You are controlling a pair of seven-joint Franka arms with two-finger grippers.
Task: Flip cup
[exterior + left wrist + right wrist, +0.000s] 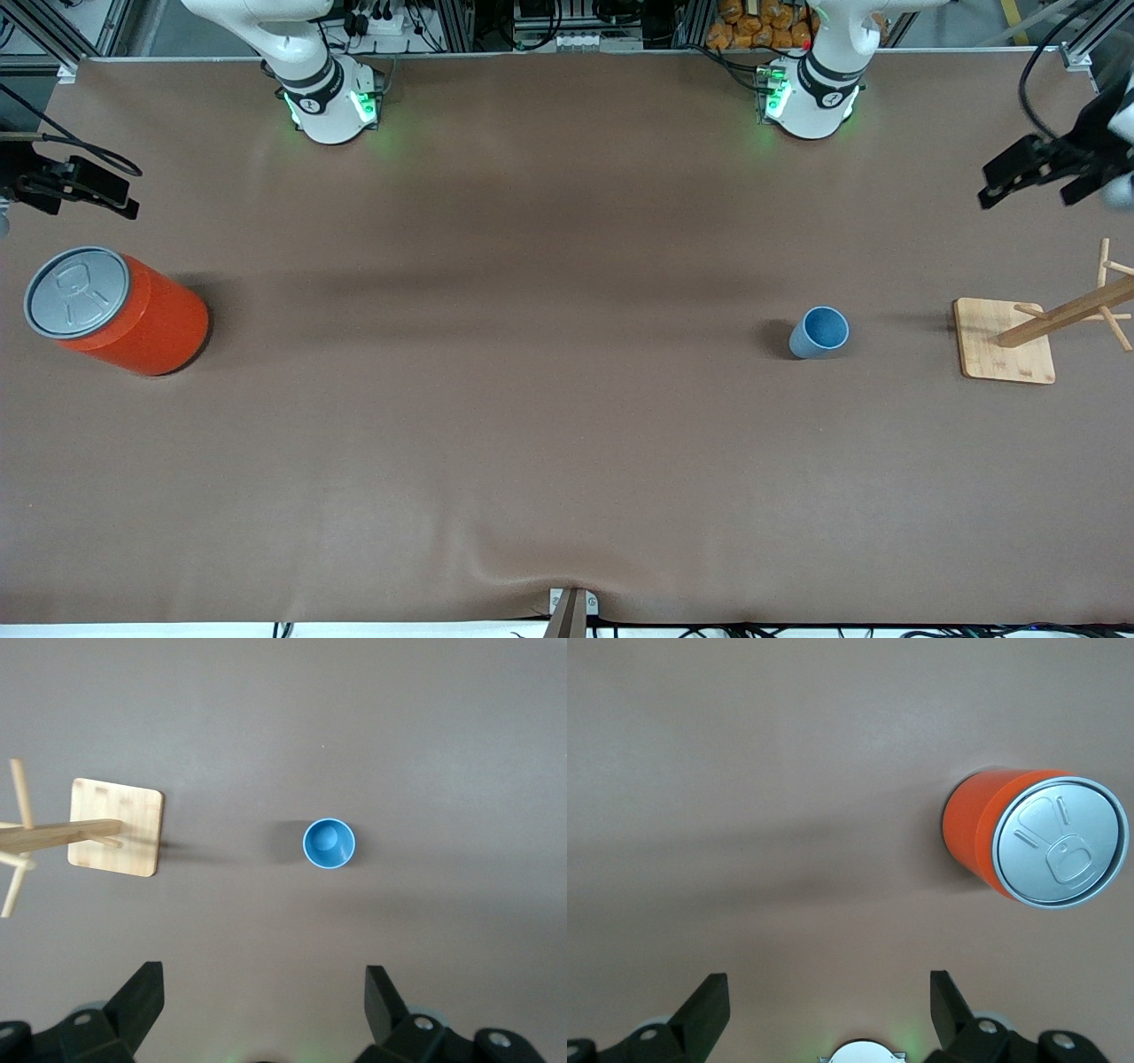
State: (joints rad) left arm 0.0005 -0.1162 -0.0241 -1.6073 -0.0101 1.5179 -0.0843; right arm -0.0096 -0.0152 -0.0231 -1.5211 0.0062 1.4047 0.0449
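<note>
Toward the left arm's end of the table, the blue cup (819, 331) stands upright, mouth up, with the wooden rack (1005, 340) beside it at about 3 o'clock in the front view, apart from it. Upright and open-topped fits either a cup already turned over or one waiting to be turned; the frames do not settle which.

Left gripper (261, 997) hangs high over the table edge near the rack, fingers spread wide, holding nothing. Right gripper (826, 999) waits likewise spread over its own end, near the orange can (120, 310).

Risks, as judged: the cup is small and light-looking, so an off-centre pinch on the rim could tip it or send it rolling. The rack's pegs (1109, 301) jut out close by; a wrist rotation there could catch them. The can is well apart, no obstruction.
</note>
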